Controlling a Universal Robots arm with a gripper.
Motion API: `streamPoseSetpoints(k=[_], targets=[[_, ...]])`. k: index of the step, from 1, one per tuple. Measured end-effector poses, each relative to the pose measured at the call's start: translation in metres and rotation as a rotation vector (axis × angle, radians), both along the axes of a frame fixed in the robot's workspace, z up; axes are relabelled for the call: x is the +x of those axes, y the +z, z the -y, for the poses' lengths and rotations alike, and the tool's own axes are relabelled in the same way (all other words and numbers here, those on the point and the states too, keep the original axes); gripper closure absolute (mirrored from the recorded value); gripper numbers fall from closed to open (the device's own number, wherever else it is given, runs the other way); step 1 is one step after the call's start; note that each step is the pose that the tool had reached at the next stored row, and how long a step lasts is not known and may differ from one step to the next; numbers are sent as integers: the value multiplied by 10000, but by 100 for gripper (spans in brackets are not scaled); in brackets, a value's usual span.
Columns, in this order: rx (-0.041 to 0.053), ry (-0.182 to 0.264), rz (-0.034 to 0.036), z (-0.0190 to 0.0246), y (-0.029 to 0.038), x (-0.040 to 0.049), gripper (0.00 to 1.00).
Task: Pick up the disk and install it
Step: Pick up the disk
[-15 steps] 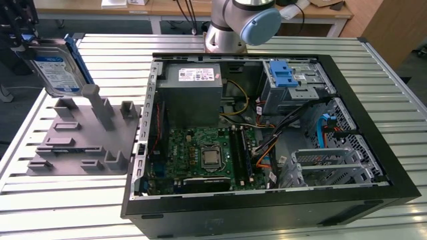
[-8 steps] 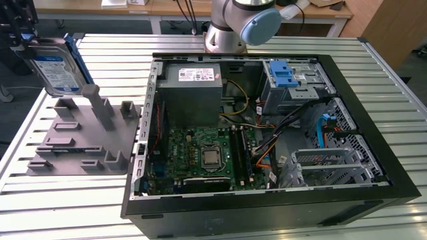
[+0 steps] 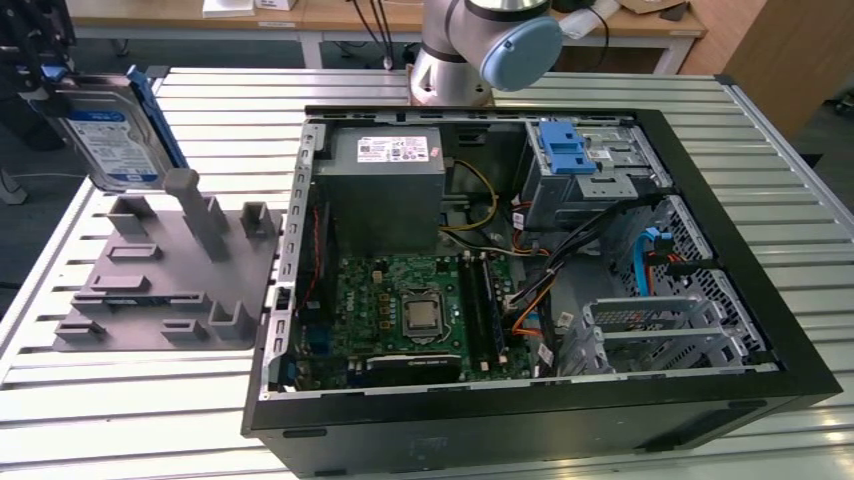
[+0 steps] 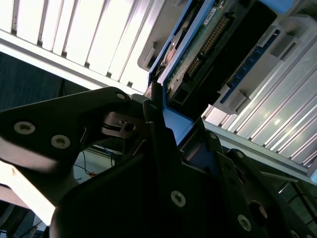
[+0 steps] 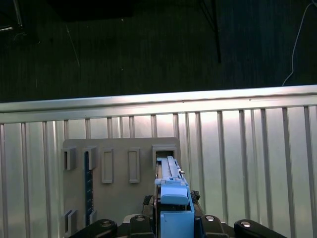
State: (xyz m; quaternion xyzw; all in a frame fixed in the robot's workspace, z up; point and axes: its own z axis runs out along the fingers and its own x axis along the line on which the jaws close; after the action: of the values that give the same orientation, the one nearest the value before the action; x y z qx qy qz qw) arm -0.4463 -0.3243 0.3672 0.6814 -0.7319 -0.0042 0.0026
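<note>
The disk (image 3: 110, 135) hangs clear of the case (image 3: 534, 430), off its side on the exterior view's left, upright on edge with the white-and-blue label facing that camera; a blue frame runs round its edges. The gripper (image 3: 36, 85) is at the disk's side away from the case, and the fingers (image 4: 153, 129) are clamped on the blue frame, one dark bar on each flank of it in the second wrist view, where the disk's (image 4: 198, 54) circuit-board side and connector row show. Between the disk and the case, lower down, a grey holder (image 3: 147, 290) with posts and slots lies on the slatted desk (image 3: 134, 400), just beside the case wall; the disk's lower edge is level with the top of the holder's tallest post, not seated in any slot. In the first wrist view the frame's top edge (image 5: 172, 198) shows over the holder (image 5: 119, 148), in line with one open slot, with the desk (image 5: 247, 148) on either side. The case lies open on the desk; inside it are a grey power supply (image 3: 387, 190), a green motherboard (image 3: 400, 310), and a metal drive cage (image 3: 601, 175) carrying a blue latch (image 3: 567, 150). The arm's base (image 3: 461, 50) rises behind the case.
</note>
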Motion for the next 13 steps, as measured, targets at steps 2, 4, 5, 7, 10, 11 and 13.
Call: streamPoseSetpoints(k=[2, 4, 5, 7, 10, 11, 13], targets=[[0, 0, 0, 0, 4, 0, 64], [0, 0, 0, 0, 8, 0, 64], [0, 0, 0, 0, 9, 0, 64], [0, 0, 0, 0, 13, 0, 64], [0, 0, 0, 0, 26, 0, 64], [0, 0, 0, 0, 28, 0, 64], [0, 0, 0, 0, 31, 0, 64]])
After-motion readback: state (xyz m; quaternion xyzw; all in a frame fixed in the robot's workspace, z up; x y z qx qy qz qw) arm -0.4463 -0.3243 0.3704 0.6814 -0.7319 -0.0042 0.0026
